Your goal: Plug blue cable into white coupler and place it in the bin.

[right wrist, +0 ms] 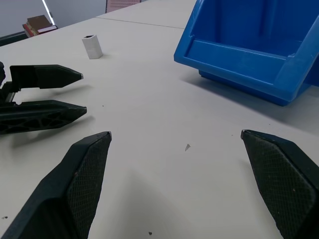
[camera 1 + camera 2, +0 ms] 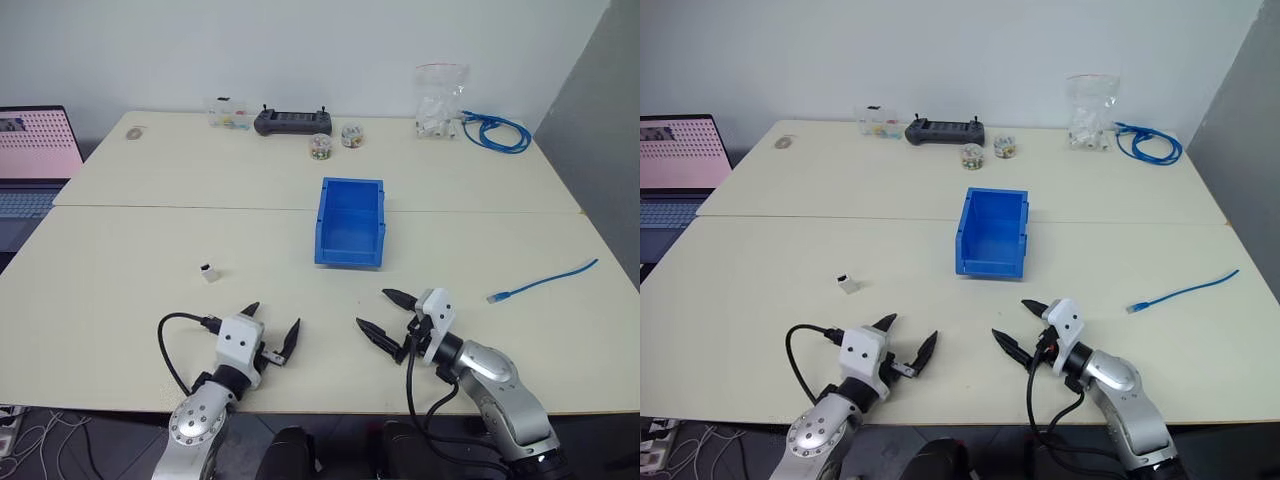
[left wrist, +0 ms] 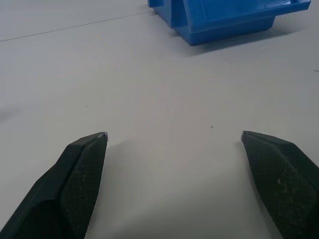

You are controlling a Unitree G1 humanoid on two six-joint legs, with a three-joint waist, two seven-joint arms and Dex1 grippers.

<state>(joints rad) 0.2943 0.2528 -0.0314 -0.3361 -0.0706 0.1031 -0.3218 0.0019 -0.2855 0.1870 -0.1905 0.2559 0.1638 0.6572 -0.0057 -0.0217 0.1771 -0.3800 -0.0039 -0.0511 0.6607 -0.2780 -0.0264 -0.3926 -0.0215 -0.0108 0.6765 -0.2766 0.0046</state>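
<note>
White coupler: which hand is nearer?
Left. The left hand sits just below-right of the white coupler; the right hand is farther off to the coupler's right.

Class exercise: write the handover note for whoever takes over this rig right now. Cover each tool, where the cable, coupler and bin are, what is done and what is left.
Left tool: open, empty, over the near table edge.
Right tool: open, empty, near the table's front edge, in front of the bin.
Blue cable: lying loose on the table at the robot's right, unplugged.
White coupler: standing alone on the table, ahead of the left tool.
Bin: mid-table, with nothing visible inside.
Done: nothing yet.
Left: pick up cable and coupler, plug them together, place the pair in the bin.
</note>
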